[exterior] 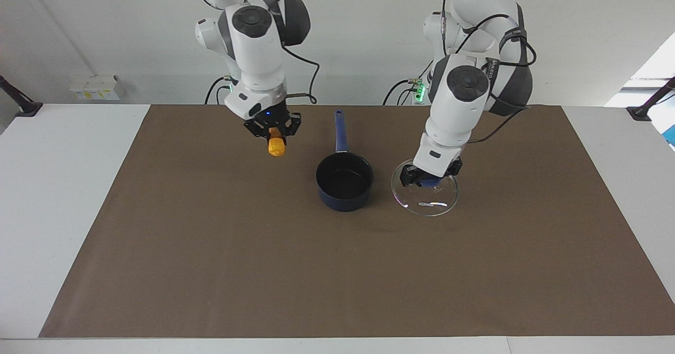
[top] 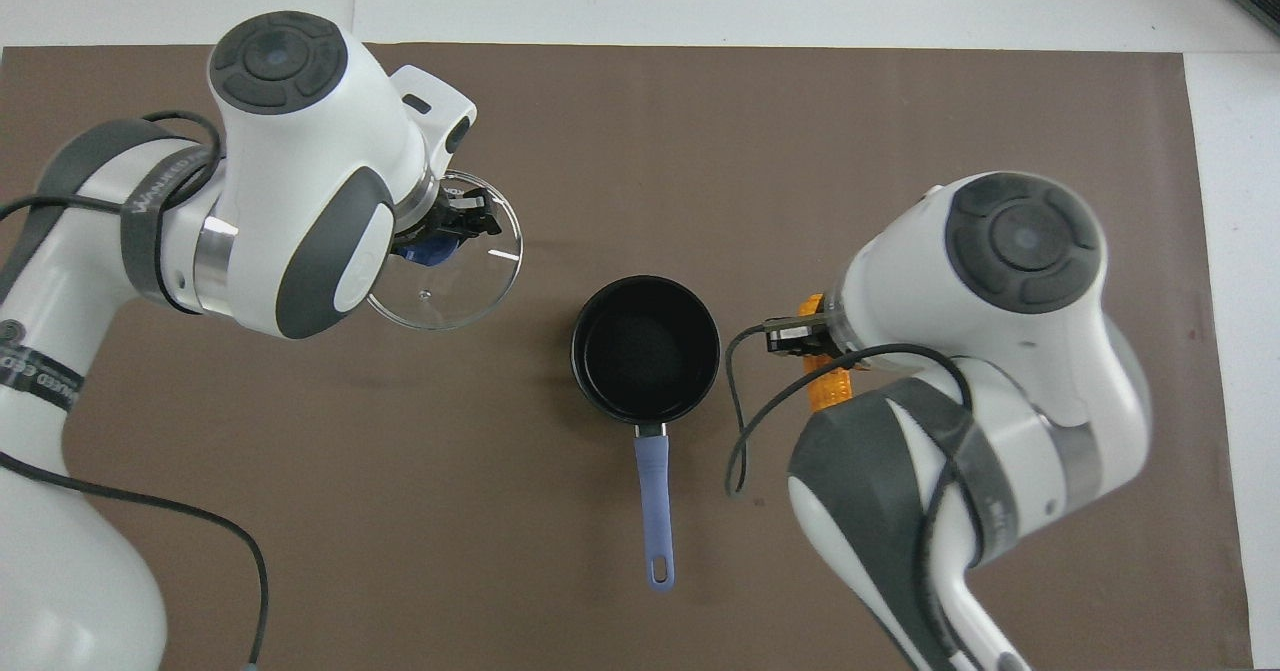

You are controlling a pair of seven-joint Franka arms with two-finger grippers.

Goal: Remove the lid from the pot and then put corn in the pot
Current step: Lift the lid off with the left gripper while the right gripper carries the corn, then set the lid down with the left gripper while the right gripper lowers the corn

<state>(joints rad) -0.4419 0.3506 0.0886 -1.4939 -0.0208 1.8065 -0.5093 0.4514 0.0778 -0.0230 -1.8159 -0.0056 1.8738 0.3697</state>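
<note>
Facing view: right gripper (exterior: 274, 132), raised over the brown mat (exterior: 211, 248), clamps the yellow-orange corn cob (exterior: 276, 146); overhead, its arm hides most of the cob. Left gripper (exterior: 430, 177) grips the knob of the clear glass lid (exterior: 428, 200), beside the uncovered, empty navy saucepan (exterior: 344, 181).

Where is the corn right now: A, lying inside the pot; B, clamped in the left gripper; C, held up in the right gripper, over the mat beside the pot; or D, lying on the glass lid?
C: the corn hangs from the right gripper above the mat, short of the pot, whose black inside shows bare, while the left gripper holds up the lid.
</note>
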